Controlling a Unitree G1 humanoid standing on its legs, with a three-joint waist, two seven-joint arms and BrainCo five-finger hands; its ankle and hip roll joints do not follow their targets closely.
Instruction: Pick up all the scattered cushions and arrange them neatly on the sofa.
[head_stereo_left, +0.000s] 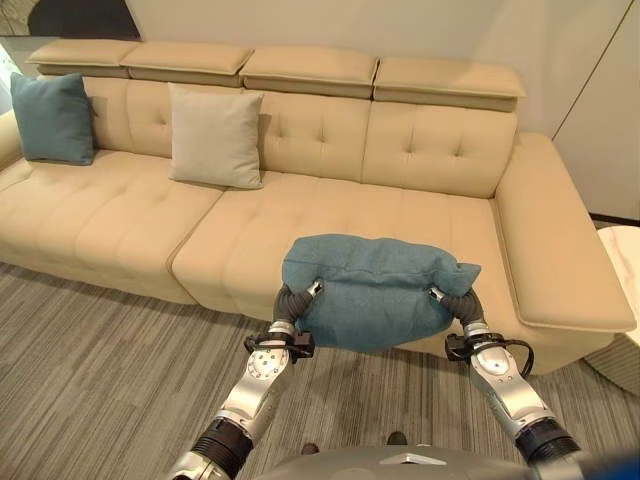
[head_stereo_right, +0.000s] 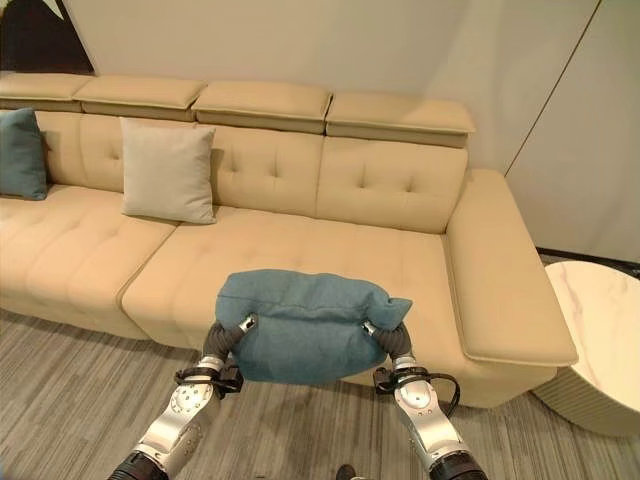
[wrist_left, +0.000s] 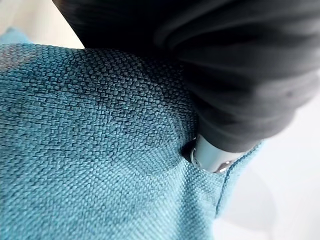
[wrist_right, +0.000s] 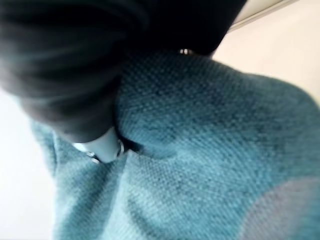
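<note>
Held item: while it hangs between the two arms, a teal cushion (head_stereo_left: 375, 292) sits above the front edge of the sofa's (head_stereo_left: 330, 215) right-hand seat, clear of the floor (head_stereo_left: 90, 350).
Left robot hand (head_stereo_left: 303, 293): pressed into the cushion's left end; its fingers are buried in the fabric, so I cannot tell whether they are curled or straight. The left wrist view shows one silver finger sunk into the weave.
Right robot hand (head_stereo_left: 447, 297): pressed into the right end; fingers likewise hidden, state not readable.
Grip, judged: the cushion looks squeezed between the two hands rather than hooked from below, so it depends on steady inward pressure.
Already placed: a blue cushion (head_stereo_left: 52, 118) upright at the far left of the backrest; a beige cushion (head_stereo_left: 215, 137) upright further along, well apart from it.
Free space: the two right-hand seats, bare up to the armrest (head_stereo_left: 555, 240).
Step in hand, judged: carry the cushion over the seat and set it against the backrest.
Method advice: keep both hands level and closing equally; move forward and up; stand it upright against the tufted back, spaced to match the other two; ease both hands off together so it does not topple.
Also present: a round pale low table (head_stereo_right: 600, 340) right of the sofa.
</note>
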